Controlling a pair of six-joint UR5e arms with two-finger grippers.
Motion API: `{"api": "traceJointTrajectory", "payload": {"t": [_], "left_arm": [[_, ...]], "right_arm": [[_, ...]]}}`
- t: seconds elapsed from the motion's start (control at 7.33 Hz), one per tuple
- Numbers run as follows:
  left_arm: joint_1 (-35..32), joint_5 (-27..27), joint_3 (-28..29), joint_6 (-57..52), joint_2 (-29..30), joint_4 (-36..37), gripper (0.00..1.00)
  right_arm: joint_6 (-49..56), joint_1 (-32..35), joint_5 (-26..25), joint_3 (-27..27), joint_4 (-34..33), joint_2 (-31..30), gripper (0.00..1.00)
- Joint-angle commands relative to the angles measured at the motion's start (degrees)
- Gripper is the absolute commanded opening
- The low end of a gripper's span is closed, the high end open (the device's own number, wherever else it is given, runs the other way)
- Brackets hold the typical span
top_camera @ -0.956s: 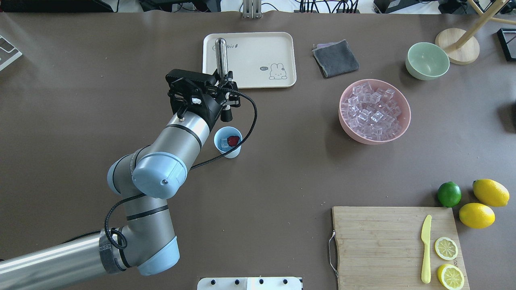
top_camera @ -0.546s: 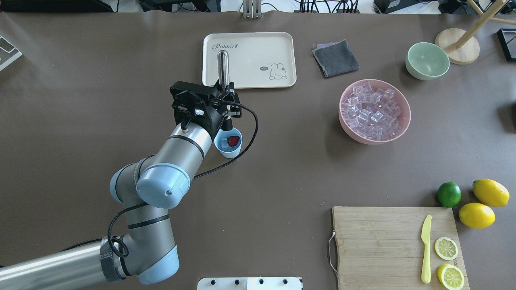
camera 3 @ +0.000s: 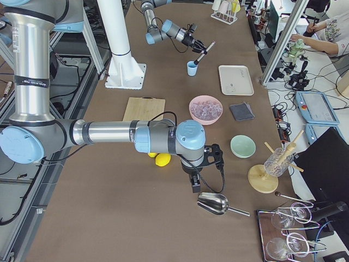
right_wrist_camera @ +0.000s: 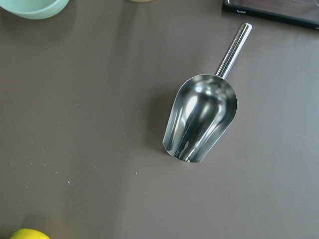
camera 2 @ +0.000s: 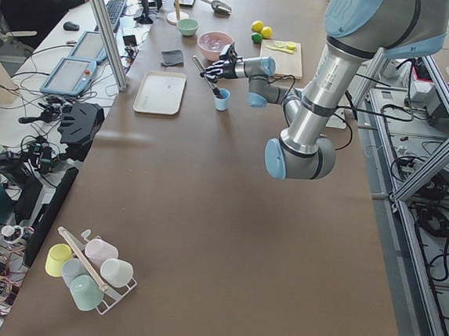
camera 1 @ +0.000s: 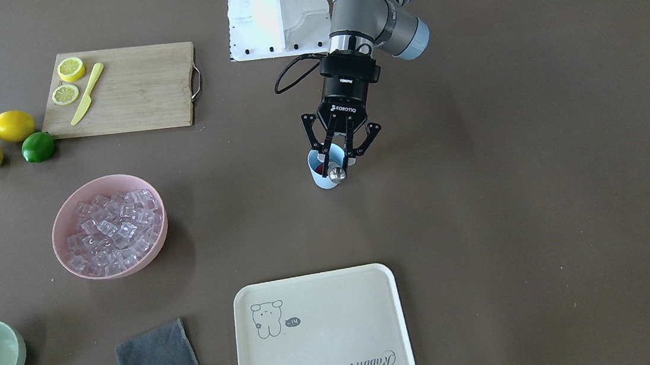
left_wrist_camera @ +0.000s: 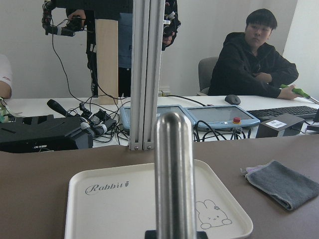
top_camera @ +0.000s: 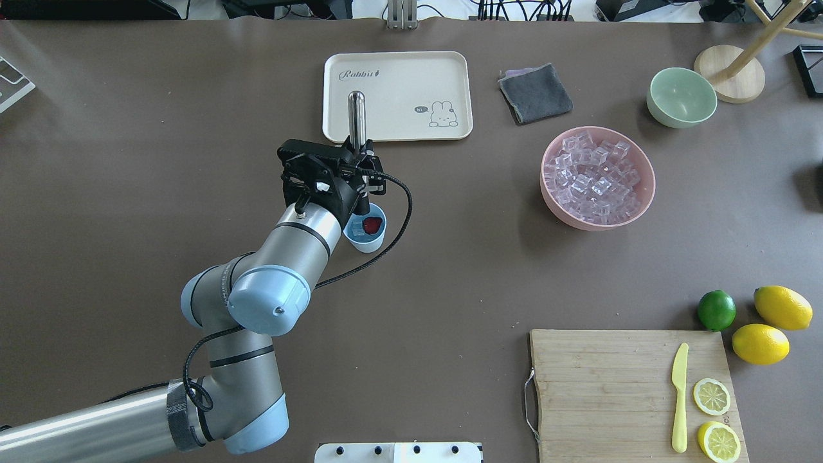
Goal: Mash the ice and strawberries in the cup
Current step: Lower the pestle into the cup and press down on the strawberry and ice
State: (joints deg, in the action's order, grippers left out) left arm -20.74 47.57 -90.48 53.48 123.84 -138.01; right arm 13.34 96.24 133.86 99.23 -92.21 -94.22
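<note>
Left gripper (top_camera: 359, 168) is clamping its two fingers about the middle of a steel muddler (top_camera: 356, 119), the jaws being drawn in to the width of the shaft. The muddler is leaning, its rounded upper end toward the cream tray (top_camera: 398, 64) and its dark lower tip dipping inside the rim of the cup (top_camera: 371, 242). The cup is standing upright on the bare table between the tray and the robot's base. The strawberry (top_camera: 371, 225) is lying in the cup, just beside the muddler's tip. Whether ice is lying in the cup too cannot be told, since the gripper is covering part of the opening. Loose ice (top_camera: 591, 177) is filling the pink bowl (top_camera: 648, 193), well apart from the cup on the robot's right.

Right gripper (camera 3: 195, 183) is hanging over the table near a steel scoop (right_wrist_camera: 199, 122), which is lying on its side; its jaws are standing wide apart.

A grey cloth (top_camera: 535, 93) is lying between the tray and the green bowl (top_camera: 681, 96).
</note>
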Motion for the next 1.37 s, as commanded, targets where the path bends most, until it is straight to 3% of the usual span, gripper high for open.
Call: {"api": "traceJointTrajectory", "payload": {"t": [0.0,0.27,0.55,1.23], "left_arm": [[0.5,0.1,1.0,0.7,0.1,-0.1,0.0],[0.5,0.8,-0.7,-0.1,0.3,0.1,0.0],[-1.1,0.7,-6.6,-5.2,0.0,1.1,0.0],[1.8,0.1,-2.2,-0.6,-1.2,0.5,0.0]], "right_arm": [[-0.1,0.0,-0.1,-0.2,0.0,0.0,0.99],[-0.1,0.0,-0.3,-0.2,0.0,0.0,0.99],[-0.2,0.0,-0.2,0.1,0.0,-0.1,0.99],[-0.1,-0.1,-0.4,-0.2,0.0,0.1,0.99]]}}
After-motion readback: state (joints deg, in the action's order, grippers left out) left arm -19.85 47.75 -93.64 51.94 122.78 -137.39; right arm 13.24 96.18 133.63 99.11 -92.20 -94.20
